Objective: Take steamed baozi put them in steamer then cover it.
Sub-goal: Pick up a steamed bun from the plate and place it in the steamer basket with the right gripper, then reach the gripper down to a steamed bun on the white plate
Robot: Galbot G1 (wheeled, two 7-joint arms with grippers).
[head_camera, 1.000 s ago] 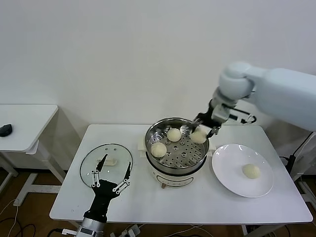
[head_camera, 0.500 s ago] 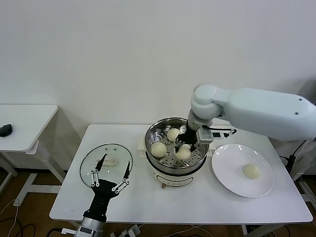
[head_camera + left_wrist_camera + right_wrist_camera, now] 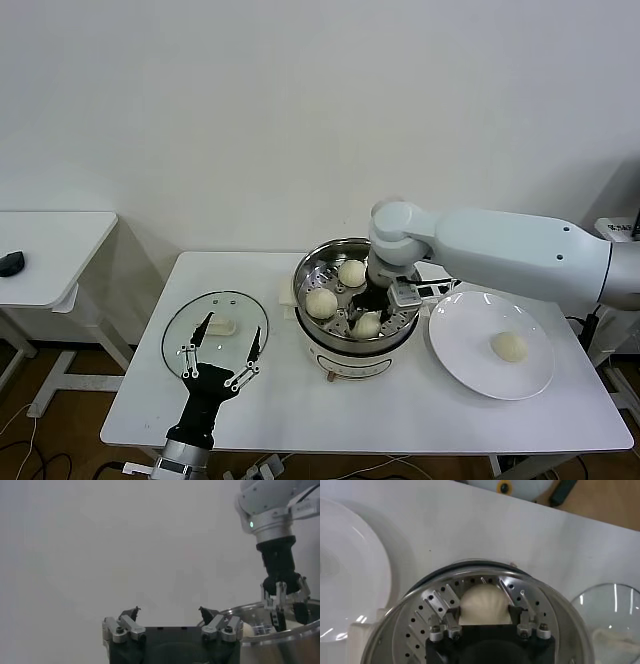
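- Two tables show in the head view: a small side table (image 3: pixel 50 255) at the far left with a dark object (image 3: pixel 10 263) on it, and the main white table (image 3: pixel 400 420) carrying everything else.
- Near the main table's left edge the cover (image 3: pixel 215 333) lies flat, its white handle facing up.
- The left gripper (image 3: pixel 222 350) hovers over the front part of the cover, near the table's front-left corner; its fingers are spread wide with nothing between them.
- At the middle of the table stands the steamer (image 3: pixel 355 300) on its white base, the holed tray visible inside.
- Three steamed baozi sit on the tray: one at the left (image 3: pixel 321 303), one toward the back (image 3: pixel 352 273), one at the front right (image 3: pixel 367 325).
- The right gripper (image 3: pixel 368 318) reaches down into the steamer from behind; in the right wrist view its fingers (image 3: pixel 451 622) stand on either side of the front-right bun (image 3: pixel 484 605), close against it, and whether they press it or have let go cannot be told.
- Toward the table's right edge is a white plate (image 3: pixel 470 360), just beside the steamer.
- A fourth bun (image 3: pixel 509 346) rests on the right part of that plate.
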